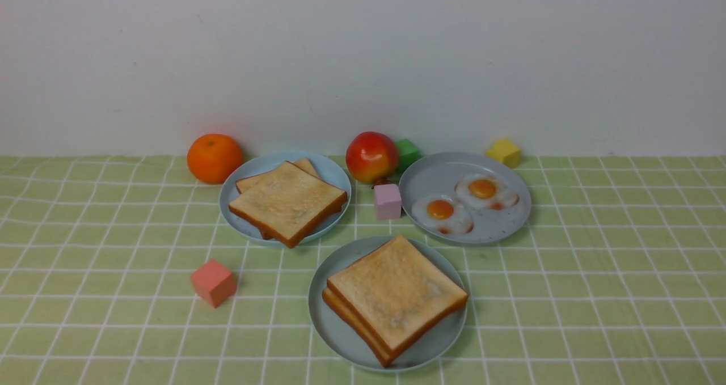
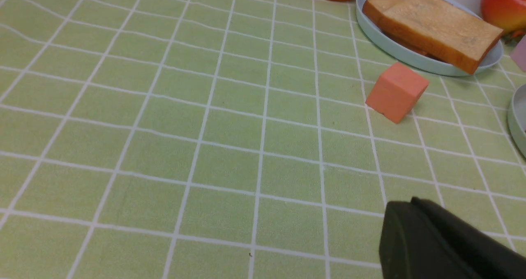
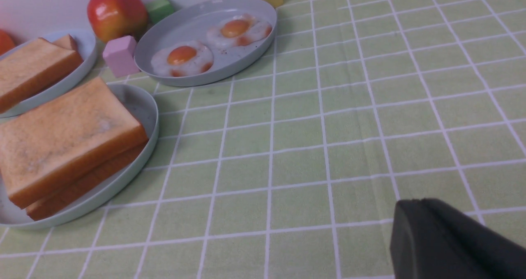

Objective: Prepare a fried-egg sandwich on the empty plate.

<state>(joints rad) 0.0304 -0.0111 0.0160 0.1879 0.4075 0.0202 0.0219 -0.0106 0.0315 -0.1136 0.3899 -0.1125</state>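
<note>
Two stacked golden-brown toast slices point(image 1: 395, 296) on round pale mint plate point(image 1: 334, 331) — well apart from both clenched, empty black grippers point(image 2: 415, 234) point(image 3: 419, 234) — green checked cloth point(image 1: 595, 294), white wall point(image 1: 363, 56).

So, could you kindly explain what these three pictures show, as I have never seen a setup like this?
This is a two-armed robot at a table with a green checked cloth. One picture looks forward from between the arms; neither arm reaches into it. The other two come from cameras on the wrists, so the dark shape in each corner is that arm's end effector: left, right. Both are shut and hold nothing.

On the cloth are three plates. The nearest plate carries two stacked toast slices. A far plate holds another toast pair, and a third two fried eggs. Around them lie an orange, an apple and coloured blocks, such as the salmon one.
</note>
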